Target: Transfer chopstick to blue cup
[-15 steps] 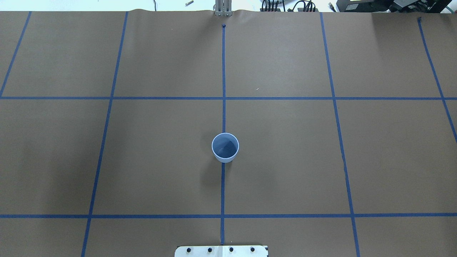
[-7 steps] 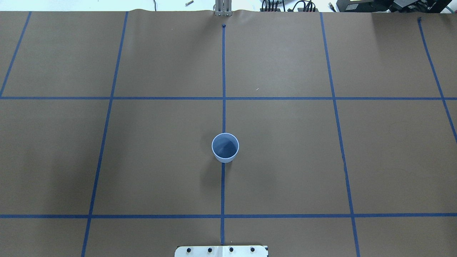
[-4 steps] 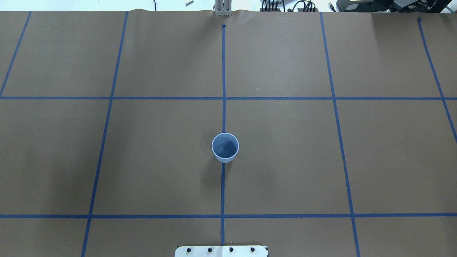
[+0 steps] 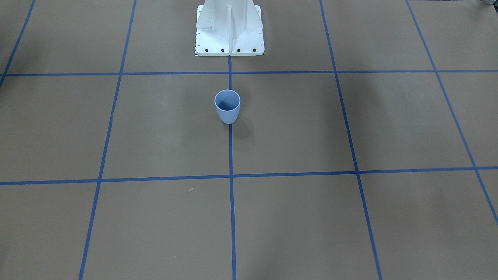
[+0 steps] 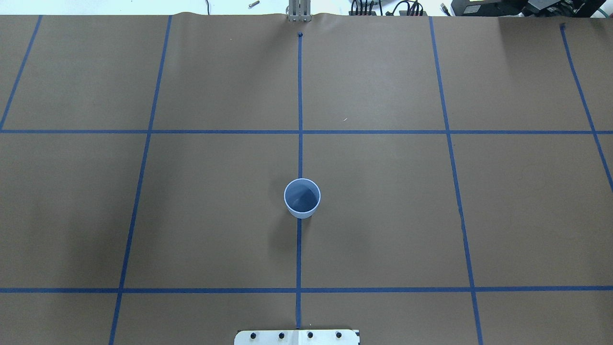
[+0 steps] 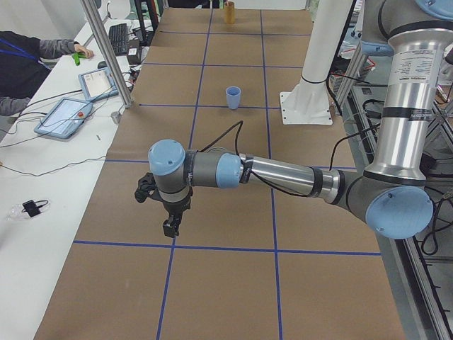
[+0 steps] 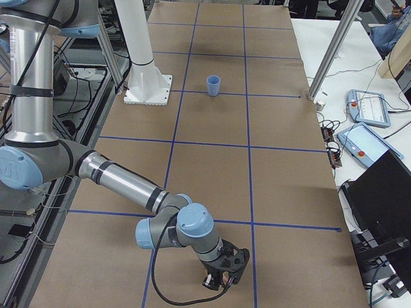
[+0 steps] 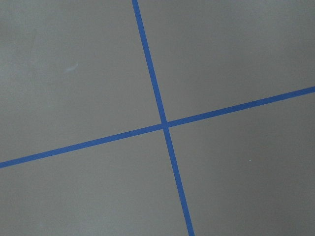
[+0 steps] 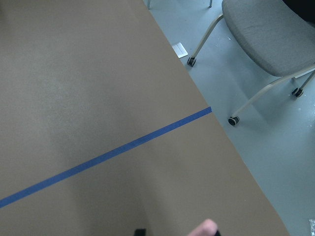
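The blue cup [image 5: 302, 197] stands upright and empty on the centre tape line; it also shows in the front-facing view [image 4: 227, 105] and both side views [image 6: 233, 97] [image 7: 213, 85]. A pale pink blunt tip [image 9: 204, 228], like a chopstick end, pokes in at the bottom edge of the right wrist view. I cannot tell whether anything holds it. My left gripper [image 6: 170, 228] hangs low over the table near its left end, far from the cup. My right gripper [image 7: 215, 279] is low near the right end. I cannot tell whether either is open or shut.
The white robot base [image 4: 229, 27] stands behind the cup. A brown cup [image 6: 229, 12] stands at the table's far right end. A chair [image 9: 266, 34] stands on the floor past that edge. Tablets [image 6: 67, 113] and a metal post [image 6: 106, 53] line the operators' side.
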You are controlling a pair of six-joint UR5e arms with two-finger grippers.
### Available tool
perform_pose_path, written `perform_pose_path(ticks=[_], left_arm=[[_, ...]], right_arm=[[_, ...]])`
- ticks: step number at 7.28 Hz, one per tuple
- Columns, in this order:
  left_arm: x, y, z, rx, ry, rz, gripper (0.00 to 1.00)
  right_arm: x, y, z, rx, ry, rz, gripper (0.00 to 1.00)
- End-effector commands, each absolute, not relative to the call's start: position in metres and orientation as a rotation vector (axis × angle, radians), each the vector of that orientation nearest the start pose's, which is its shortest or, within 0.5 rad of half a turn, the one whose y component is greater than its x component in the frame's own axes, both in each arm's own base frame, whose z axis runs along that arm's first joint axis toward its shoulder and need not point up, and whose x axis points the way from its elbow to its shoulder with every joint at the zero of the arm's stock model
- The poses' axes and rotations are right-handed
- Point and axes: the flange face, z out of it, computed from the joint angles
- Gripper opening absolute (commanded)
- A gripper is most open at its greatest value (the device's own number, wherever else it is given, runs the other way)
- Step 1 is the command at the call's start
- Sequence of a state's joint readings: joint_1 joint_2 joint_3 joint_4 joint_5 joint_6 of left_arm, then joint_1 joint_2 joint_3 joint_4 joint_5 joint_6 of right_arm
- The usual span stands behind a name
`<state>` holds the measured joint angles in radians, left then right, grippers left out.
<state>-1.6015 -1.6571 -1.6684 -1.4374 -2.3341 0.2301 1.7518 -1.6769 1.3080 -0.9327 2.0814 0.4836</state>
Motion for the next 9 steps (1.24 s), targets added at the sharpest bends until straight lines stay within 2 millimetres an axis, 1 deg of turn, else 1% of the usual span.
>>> perform_pose_path(ticks=[1, 2, 4, 5, 6, 7, 8, 9], left_arm=[[-0.081, -0.523, 0.581, 0.147, 0.751, 0.209, 0.99], [-0.081, -0.522, 0.582, 0.146, 0.751, 0.208, 0.99], [-0.081, -0.522, 0.582, 0.146, 0.751, 0.208, 0.99], [-0.081, -0.521, 0.583, 0.144, 0.751, 0.208, 0.99], [-0.080, -0.519, 0.585, 0.141, 0.752, 0.207, 0.99], [-0.080, -0.519, 0.586, 0.139, 0.752, 0.207, 0.99], [-0.080, -0.519, 0.586, 0.139, 0.752, 0.207, 0.99], [-0.080, -0.518, 0.587, 0.137, 0.754, 0.206, 0.99]], right_arm=[[0.163, -0.420, 0.777, 0.197, -0.557, 0.580, 0.05], [0.165, -0.422, 0.774, 0.204, -0.558, 0.582, 0.00], [0.174, -0.424, 0.755, 0.246, -0.568, 0.589, 0.00], [0.178, -0.424, 0.752, 0.254, -0.572, 0.595, 0.00], [0.187, -0.423, 0.739, 0.278, -0.603, 0.606, 0.00], [0.201, -0.419, 0.724, 0.307, -0.622, 0.621, 0.00], [0.218, -0.410, 0.718, 0.332, -0.632, 0.650, 0.00], [0.230, -0.401, 0.714, 0.347, -0.634, 0.672, 0.00]])
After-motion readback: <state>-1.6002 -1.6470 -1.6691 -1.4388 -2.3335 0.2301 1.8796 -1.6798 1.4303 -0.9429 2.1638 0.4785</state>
